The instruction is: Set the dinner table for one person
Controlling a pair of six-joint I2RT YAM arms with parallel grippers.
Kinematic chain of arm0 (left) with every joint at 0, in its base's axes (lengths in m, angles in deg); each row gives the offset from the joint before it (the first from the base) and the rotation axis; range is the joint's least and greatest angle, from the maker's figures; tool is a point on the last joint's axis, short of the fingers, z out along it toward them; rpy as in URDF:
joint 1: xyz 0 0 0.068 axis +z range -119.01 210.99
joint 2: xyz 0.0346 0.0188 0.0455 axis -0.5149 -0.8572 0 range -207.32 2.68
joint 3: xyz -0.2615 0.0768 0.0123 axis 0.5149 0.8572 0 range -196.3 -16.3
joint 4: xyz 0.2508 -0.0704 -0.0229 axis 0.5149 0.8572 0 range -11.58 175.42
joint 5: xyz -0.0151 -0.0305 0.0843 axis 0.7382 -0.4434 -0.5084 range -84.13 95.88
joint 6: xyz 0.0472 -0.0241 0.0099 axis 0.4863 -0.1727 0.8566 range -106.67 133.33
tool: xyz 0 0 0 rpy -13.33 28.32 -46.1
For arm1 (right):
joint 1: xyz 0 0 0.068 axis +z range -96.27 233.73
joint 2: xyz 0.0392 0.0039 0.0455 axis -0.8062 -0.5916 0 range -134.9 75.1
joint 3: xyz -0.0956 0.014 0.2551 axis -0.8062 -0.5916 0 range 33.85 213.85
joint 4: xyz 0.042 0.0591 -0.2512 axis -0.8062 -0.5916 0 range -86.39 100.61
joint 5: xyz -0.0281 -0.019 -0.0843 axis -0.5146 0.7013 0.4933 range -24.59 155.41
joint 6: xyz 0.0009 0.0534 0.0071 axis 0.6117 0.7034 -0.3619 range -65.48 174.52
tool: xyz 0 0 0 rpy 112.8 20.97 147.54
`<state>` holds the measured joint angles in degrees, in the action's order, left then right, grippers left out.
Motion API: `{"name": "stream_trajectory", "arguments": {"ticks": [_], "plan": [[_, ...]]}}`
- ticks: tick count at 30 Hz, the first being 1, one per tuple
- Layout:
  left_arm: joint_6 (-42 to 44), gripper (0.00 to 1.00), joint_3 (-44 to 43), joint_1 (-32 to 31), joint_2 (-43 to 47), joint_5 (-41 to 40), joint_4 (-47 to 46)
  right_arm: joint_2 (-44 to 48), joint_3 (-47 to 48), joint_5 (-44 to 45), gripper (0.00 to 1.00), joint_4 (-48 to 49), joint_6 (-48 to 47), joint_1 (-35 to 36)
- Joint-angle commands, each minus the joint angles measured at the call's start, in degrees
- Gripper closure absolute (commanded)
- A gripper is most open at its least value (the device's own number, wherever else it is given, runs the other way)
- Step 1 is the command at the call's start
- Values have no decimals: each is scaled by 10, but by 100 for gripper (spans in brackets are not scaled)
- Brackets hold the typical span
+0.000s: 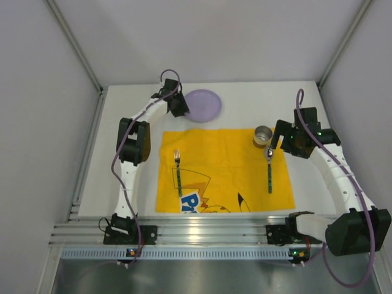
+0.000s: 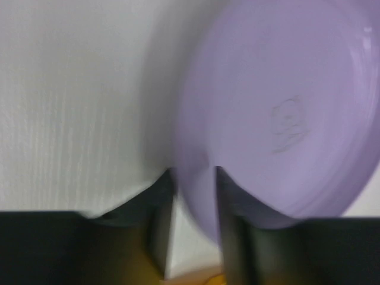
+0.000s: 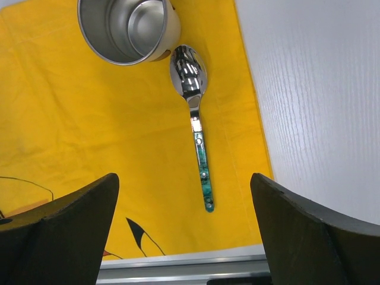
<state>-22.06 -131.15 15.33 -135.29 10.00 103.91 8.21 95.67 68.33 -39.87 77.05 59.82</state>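
1. Nearest you, the matte white desk (image 1: 245,98) carries a yellow cloth (image 1: 226,177). The cloth is soft and faintly creased, with a cartoon print along its near edge.
2. A fork (image 1: 177,171) lies on the cloth's left side and a spoon (image 3: 199,127) on its right. Both have shiny metal heads pointing away from you and green patterned handles.
3. The right jaws stand wide open above the spoon and hold nothing. Only their wrist view shows the spoon framed between the two dark fingers (image 3: 59,231), and the desk's fine grain beside the cloth's right edge.
4. A round brushed-metal cup (image 3: 127,27) stands upright at the cloth's far right corner, just beside the spoon's bowl.
5. Farthest, a smooth, round lilac plate (image 1: 205,105) sits on the bare desk beyond the cloth. The left jaws are about half closed astride its left rim. Their wrist view is blurred, so you cannot tell whether they grip it, and the top view hides that rim behind the arm.
6. The desk lies beneath both jaws: the left pair is low over its far part, the right pair over its right side.
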Motion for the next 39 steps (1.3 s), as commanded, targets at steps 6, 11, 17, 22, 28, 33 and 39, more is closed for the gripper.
{"name": "stream_trajectory", "arguments": {"ticks": [6,11,17,22,28,33,39], "plan": [[-56,100,-62,19,-26,31,-25,-10,36,0,11,0,-16,-8],[-53,100,-64,43,52,92,-62,-16,65,-2,11,-2,-12,-8],[2,100,12,35,164,192,-39,-31,113,-19,8,-3,7,-7],[84,100,229,-57,281,165,-10,-47,139,-20,7,-8,7,-6],[75,100,404,-158,367,128,-28,-28,127,-16,5,-11,9,-6],[74,100,425,-209,370,81,-7,-3,102,-17,5,-16,9,-6],[65,88,441,-224,373,27,12,26,76,-14,4,-22,9,-6]]}}
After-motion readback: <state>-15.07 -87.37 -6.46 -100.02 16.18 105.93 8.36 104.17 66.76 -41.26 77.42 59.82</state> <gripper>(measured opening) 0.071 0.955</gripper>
